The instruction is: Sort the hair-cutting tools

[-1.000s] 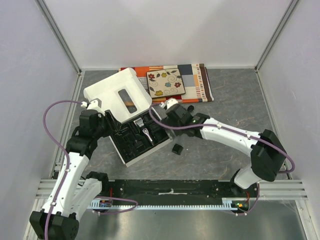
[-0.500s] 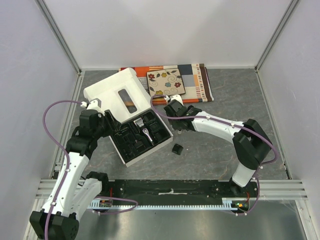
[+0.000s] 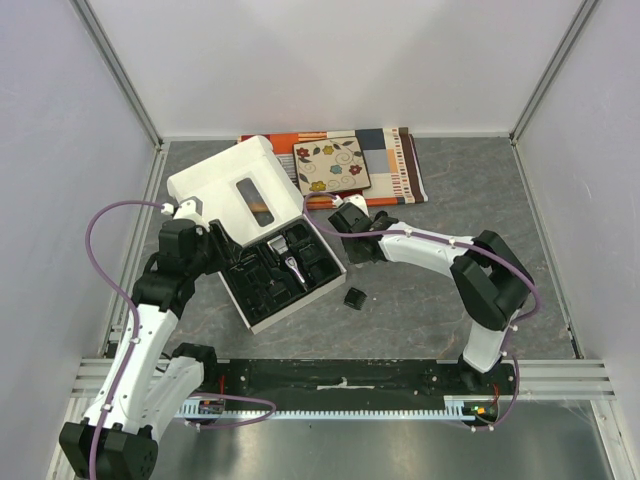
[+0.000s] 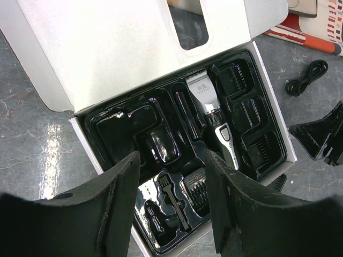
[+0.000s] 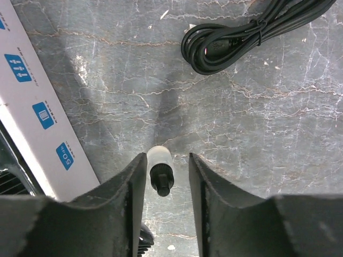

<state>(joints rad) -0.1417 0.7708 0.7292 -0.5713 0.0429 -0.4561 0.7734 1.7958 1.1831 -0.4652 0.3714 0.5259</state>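
Note:
The open white box (image 3: 232, 188) holds a black tray (image 4: 123, 120) with the silver-and-black clipper (image 4: 210, 107), which also shows from above (image 3: 290, 262), several comb guards (image 4: 236, 80) and a small brush (image 4: 174, 201). My left gripper (image 4: 172, 203) hovers open and empty over the tray's near end (image 3: 215, 255). My right gripper (image 5: 166, 179) is low over the table beside the box's right corner (image 3: 350, 232), jaws open around a tiny whitish cylinder with a black cap (image 5: 159, 170). The coiled black cord (image 5: 241, 35) lies just beyond it. A loose comb guard (image 3: 353, 298) lies on the table.
The flowered tile (image 3: 331, 164) rests on a patterned cloth (image 3: 395, 165) at the back. The box's raised lid (image 4: 134, 48) leans back-left. The box's side wall (image 5: 37, 107) is close on the left of my right gripper. White walls enclose the grey table.
The right arm's elbow has swung in to the left while its gripper stayed beside the box's right corner. The left arm and the box have not moved.

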